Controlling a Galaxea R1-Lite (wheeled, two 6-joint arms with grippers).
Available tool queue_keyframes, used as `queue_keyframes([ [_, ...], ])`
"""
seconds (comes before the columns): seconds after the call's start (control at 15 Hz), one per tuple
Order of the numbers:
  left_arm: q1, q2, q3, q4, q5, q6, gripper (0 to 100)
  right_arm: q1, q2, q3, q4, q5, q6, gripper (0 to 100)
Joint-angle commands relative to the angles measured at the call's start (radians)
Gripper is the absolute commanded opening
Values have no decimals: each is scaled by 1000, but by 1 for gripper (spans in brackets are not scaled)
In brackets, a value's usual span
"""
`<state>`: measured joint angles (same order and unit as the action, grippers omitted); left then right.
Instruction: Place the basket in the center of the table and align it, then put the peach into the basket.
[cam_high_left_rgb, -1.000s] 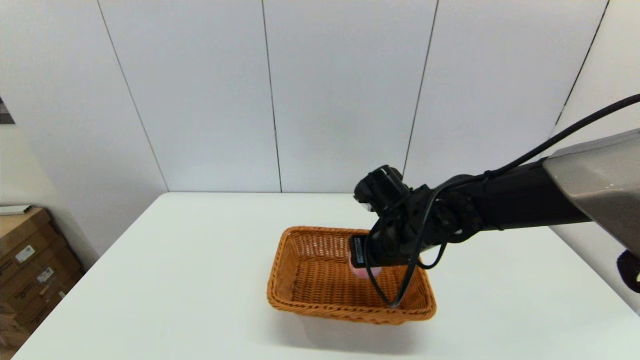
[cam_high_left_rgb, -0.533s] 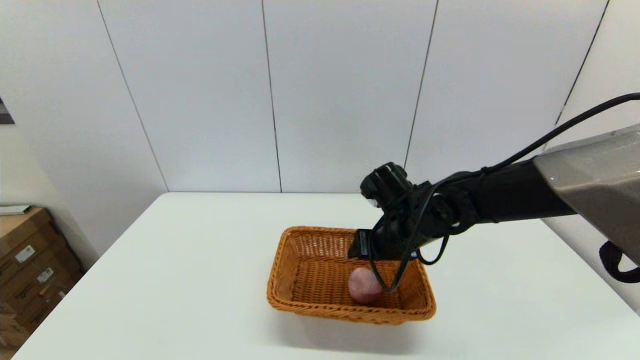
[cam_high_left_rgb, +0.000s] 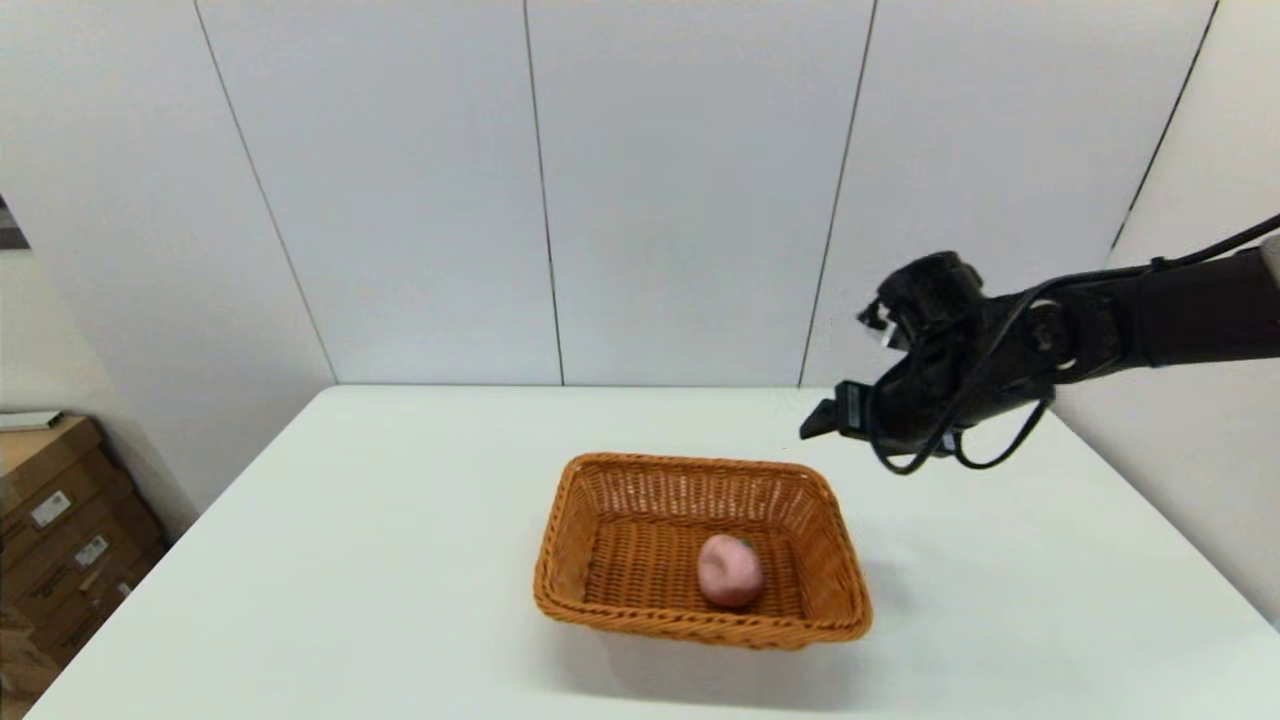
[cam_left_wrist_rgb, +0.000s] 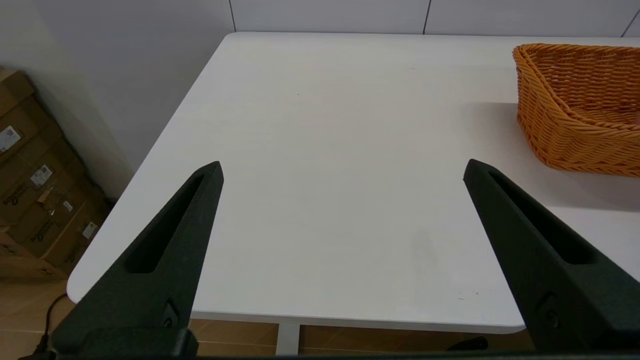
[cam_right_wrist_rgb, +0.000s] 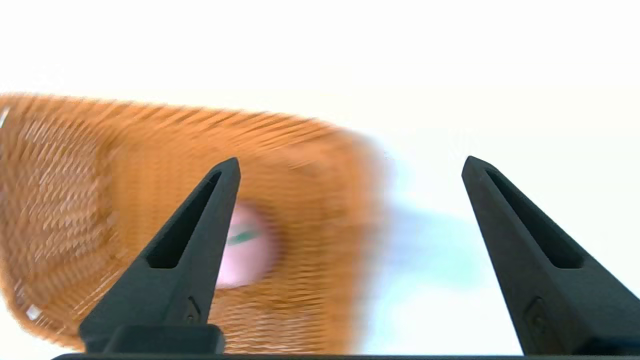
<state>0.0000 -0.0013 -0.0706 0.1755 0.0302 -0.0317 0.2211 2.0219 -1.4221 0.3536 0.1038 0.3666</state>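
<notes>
The peach (cam_high_left_rgb: 729, 570) lies inside the basket (cam_high_left_rgb: 640, 470), toward its right end, and the basket sits near the middle of the table (cam_high_left_rgb: 400, 520). The right gripper (cam_right_wrist_rgb: 350, 165) hangs spread and empty above the basket's far right corner. The left gripper (cam_left_wrist_rgb: 342, 170), also spread, waits left of the basket. The peach looks soft and bruisable, best cupped gently around its widest part.

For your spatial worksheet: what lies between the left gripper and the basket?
Only bare white table separates the open left gripper from the basket, in the left wrist view.
</notes>
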Motion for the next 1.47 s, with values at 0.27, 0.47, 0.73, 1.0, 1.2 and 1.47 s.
queue_keyframes([
  [0.27, 0, 0, -1, 2, -1, -1, 100, -420, -28, -113, 116, 100, -244, 100],
  [0.47, 0, 0, -1, 2, 0, -1, 100, -465, -144, -80, 208, 235, -244, 100],
  [0.73, 0, 0, 0, 1, 2, 1, 100, -473, -351, -11, 308, 402, -281, 100],
  [1.0, 0, 0, 0, -2, 4, -2, 100, -473, -523, -8, 562, 596, -423, 100],
  [1.2, 0, 0, 0, -2, 4, -5, 100, -490, -609, -6, 624, 616, -452, 100],
  [1.47, 0, 0, 0, -2, 4, -4, 100, -514, -609, -6, 624, 613, -452, 100],
])
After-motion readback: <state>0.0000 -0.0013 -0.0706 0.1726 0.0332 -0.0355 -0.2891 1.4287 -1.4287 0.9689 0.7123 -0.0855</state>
